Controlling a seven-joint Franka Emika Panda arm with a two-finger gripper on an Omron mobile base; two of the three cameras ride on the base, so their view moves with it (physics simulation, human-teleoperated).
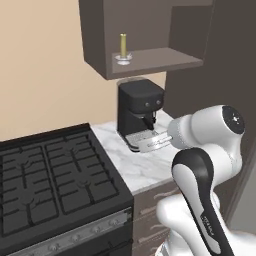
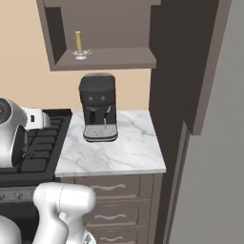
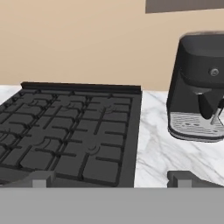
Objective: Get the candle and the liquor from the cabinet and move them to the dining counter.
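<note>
Beige wall backed a small kitchen corner, where one marble worktop carried a single black coffee machine. Beside it sat one black gas stove with a cast grate. Below the worktop were three brown drawers with small curved handles.

One dark brown cabinet hung on the wall with its shelf open to view. On that shelf stood one candle, a slim yellow stick upright in a small clear dish, well above the jaws and up past the coffee machine. I could make out no bottle on the visible part of the shelf.

In the hand view the jaws stood released and wide, holding nothing, their two grey fingertips far apart. Ahead of the jaws lay the seam between stove and worktop; the stove spread in front of the left tip, the coffee machine stood beyond the right tip.
</note>
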